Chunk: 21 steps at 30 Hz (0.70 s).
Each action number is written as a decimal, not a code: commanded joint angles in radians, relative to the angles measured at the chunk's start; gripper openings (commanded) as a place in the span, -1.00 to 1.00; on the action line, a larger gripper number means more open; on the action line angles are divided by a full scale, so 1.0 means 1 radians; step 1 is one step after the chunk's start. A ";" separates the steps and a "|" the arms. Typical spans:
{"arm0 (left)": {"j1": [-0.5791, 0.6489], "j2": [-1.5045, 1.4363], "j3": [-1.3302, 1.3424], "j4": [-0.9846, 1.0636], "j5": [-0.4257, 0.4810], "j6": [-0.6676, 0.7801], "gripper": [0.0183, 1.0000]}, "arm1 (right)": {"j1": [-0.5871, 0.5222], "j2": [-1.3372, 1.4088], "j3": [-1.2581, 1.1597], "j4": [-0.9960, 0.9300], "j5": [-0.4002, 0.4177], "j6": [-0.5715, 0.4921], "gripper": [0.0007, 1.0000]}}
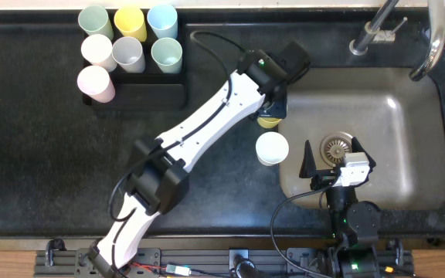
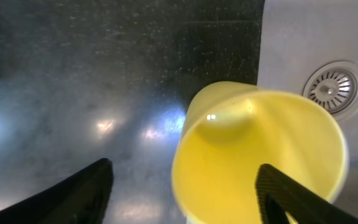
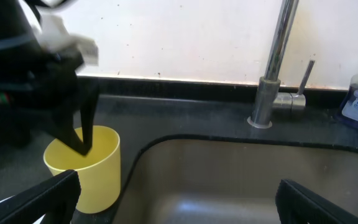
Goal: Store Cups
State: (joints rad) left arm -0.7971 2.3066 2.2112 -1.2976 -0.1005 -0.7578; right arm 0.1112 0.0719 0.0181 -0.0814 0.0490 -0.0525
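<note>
Dark speckled countertop runs beside a steel sink [image 1: 408, 116], and the work sits at the sink's left rim. The left gripper [image 2: 184, 168] has its fingers apart, straddling the wall of a yellow cup [image 2: 253, 143]. One finger dips inside the mouth, the other stands outside it on the side away from the sink, clear of the wall, so nothing is clamped yet. That cup stands upright on the counter just beside the sink's rim.

The likely trouble is a nudge. If the inner finger drags the wall before the outer one meets it, the light cup could tip or slide into the basin. A pinch on one thin wall may also let the cup swing, and a white cup [image 1: 272, 148] stands near, also at the sink's left rim.

The right gripper [image 3: 179, 186] hangs over the basin, fingers wide apart and empty.

Nine cups in all:
- two at the sink's rim: one yellow, one white;
- seven on the black tray [image 1: 153, 96], well left of the sink: one yellow, one light blue, two mint, one white, one pale grey, one pink.

There are two grippers and one faucet [image 3: 278, 62].
</note>
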 commanded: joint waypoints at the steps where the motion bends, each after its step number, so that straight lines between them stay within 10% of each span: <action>1: 0.000 0.027 0.001 0.026 0.014 -0.002 0.18 | -0.005 -0.009 -0.013 0.007 -0.004 0.000 0.99; 11: 0.019 0.030 0.001 0.043 0.014 0.002 -0.96 | -0.005 -0.009 -0.013 0.007 -0.004 0.000 1.00; 21: 0.058 -0.061 0.000 0.053 -0.015 0.007 -0.96 | -0.005 -0.009 -0.013 0.007 -0.004 0.000 1.00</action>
State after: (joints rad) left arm -0.7616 2.3264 2.2112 -1.2499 -0.0872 -0.7528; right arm 0.1112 0.0719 0.0181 -0.0811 0.0490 -0.0525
